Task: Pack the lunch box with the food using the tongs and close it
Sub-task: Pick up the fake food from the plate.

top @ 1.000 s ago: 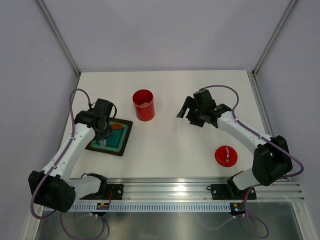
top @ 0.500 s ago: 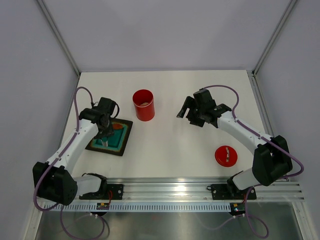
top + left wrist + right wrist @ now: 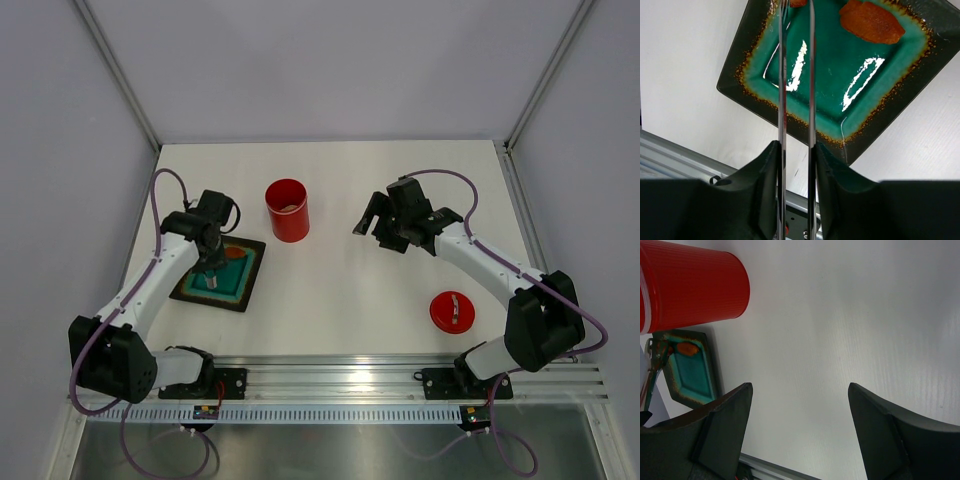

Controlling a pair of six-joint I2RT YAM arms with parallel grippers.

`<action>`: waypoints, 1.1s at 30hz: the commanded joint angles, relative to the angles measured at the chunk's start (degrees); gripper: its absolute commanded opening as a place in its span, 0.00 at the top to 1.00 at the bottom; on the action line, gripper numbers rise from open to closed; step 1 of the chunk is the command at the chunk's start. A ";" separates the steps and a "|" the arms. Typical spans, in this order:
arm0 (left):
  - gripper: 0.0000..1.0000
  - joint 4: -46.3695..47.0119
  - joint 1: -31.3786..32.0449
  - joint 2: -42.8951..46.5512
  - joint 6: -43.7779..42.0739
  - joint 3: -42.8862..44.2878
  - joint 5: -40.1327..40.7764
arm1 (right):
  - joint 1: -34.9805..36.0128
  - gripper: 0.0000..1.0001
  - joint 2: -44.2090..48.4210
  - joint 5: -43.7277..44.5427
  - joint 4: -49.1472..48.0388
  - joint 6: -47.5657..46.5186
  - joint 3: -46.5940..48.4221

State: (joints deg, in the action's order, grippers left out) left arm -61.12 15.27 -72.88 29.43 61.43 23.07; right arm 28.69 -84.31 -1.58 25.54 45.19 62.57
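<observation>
Tongs (image 3: pixel 782 100): thin, springy, likely slick strips, pinched in my left claw (image 3: pixel 796 152). Food (image 3: pixel 871 22) looked light, flat; best nipped edgewise. Right claw (image 3: pixel 800 390) stood spread.

White table (image 3: pixel 330 310), pale lilac-grey walls (image 3: pixel 330 70), metal corner posts (image 3: pixel 120 75), aluminium rail (image 3: pixel 350 378) along near edge, soft even light

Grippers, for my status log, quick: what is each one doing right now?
Left gripper: closed on the tongs.
Right gripper: open, holding nothing.
</observation>
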 commanded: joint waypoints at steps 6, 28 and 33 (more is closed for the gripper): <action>0.78 -0.14 -0.15 2.65 -0.25 4.05 0.49 | -0.12 0.15 -0.41 -0.26 -1.63 -0.10 0.89; 0.96 -0.58 5.72 12.41 -6.67 17.65 -16.21 | -0.21 0.15 0.46 0.00 -1.63 0.87 0.72; 0.96 1.17 10.21 9.96 -6.40 22.41 -18.23 | -0.21 0.15 1.17 0.27 -1.28 0.95 0.80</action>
State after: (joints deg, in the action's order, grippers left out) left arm -63.90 23.59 -61.87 24.18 80.29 8.71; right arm 28.69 -84.42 -1.56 25.15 45.63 62.57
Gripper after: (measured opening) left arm 0.316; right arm 0.849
